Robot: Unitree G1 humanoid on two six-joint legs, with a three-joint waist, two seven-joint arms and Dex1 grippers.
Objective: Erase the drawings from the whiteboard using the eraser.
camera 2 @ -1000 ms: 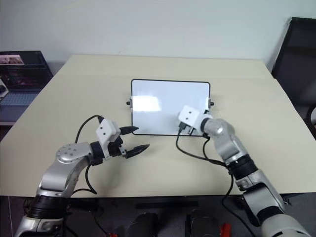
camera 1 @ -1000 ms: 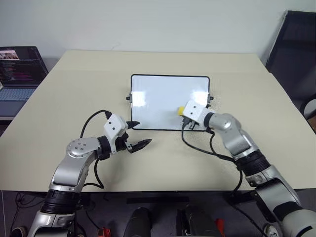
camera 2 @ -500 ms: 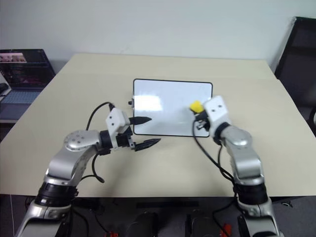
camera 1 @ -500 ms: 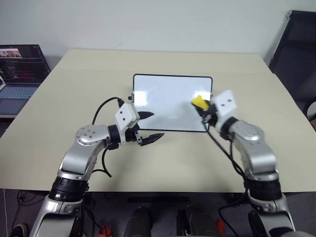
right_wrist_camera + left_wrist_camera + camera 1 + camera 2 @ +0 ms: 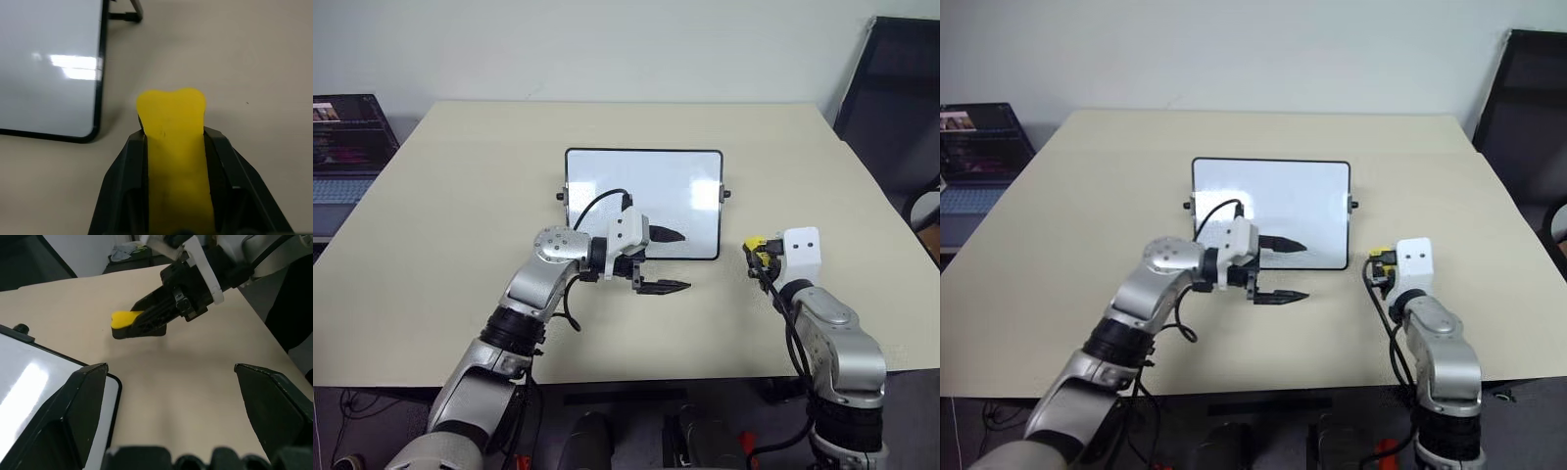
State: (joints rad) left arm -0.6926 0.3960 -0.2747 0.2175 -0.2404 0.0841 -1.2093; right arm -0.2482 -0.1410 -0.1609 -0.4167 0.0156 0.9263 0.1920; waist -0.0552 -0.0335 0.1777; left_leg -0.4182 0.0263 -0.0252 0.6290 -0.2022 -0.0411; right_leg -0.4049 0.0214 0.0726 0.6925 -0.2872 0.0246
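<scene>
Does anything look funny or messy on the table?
Nothing is spilled or broken. The whiteboard stands propped up and square on the table, and its surface looks clean, with no marks to be seen. One small oddity: the yellow eraser looks squashed between the right gripper's fingers, its tip bulging out past them.

It looks like an office: a big table [image 5: 460, 215], a laptop [image 5: 342, 147] at nine o'clock, a black chair [image 5: 891, 108] at two o'clock.

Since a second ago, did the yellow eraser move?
Yes. The eraser went from over the whiteboard to the table on its right side, shut in the right gripper.
</scene>
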